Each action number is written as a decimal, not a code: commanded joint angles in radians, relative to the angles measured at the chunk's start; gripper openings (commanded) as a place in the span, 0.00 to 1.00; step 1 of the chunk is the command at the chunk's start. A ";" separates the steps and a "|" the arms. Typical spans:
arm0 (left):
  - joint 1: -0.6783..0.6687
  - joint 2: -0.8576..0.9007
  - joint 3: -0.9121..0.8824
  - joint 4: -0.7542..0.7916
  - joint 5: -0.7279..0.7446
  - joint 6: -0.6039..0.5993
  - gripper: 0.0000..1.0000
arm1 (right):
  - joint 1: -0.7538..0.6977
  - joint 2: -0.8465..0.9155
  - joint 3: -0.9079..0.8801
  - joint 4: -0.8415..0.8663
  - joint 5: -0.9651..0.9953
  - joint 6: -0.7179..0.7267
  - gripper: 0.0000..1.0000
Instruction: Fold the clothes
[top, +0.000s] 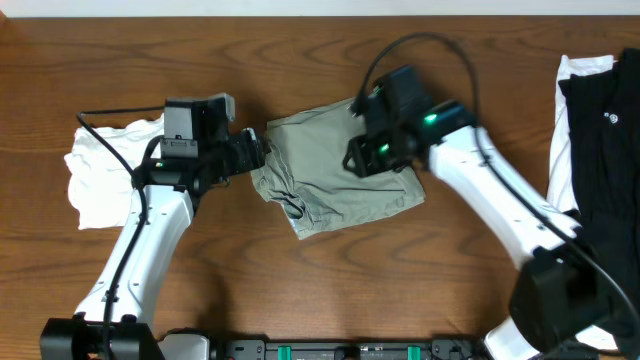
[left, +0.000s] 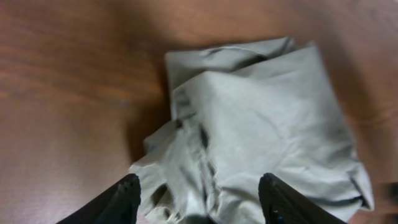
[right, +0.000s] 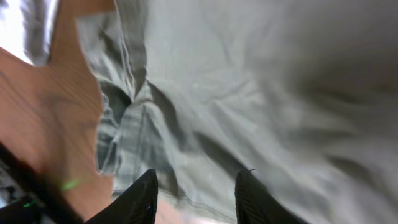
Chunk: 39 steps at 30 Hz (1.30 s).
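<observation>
The khaki shorts lie bunched on the worktop between the two tools. The left tool is spread at their crumpled edge; the right tool, partly spread, hangs just above them.

No words, numbers or signs can be read anywhere, not on the shorts and not on the bench. A tiny white mark on the black garment at the right is too small to read.
</observation>
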 joint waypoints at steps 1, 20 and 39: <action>-0.028 0.013 0.000 0.028 0.032 0.013 0.62 | 0.056 0.035 -0.067 0.056 -0.001 0.046 0.38; -0.055 0.251 0.000 0.213 0.031 -0.072 0.86 | 0.158 0.067 -0.143 0.084 0.074 0.036 0.44; -0.043 0.325 0.007 0.347 0.207 -0.148 0.06 | 0.158 0.067 -0.143 0.084 0.109 0.060 0.44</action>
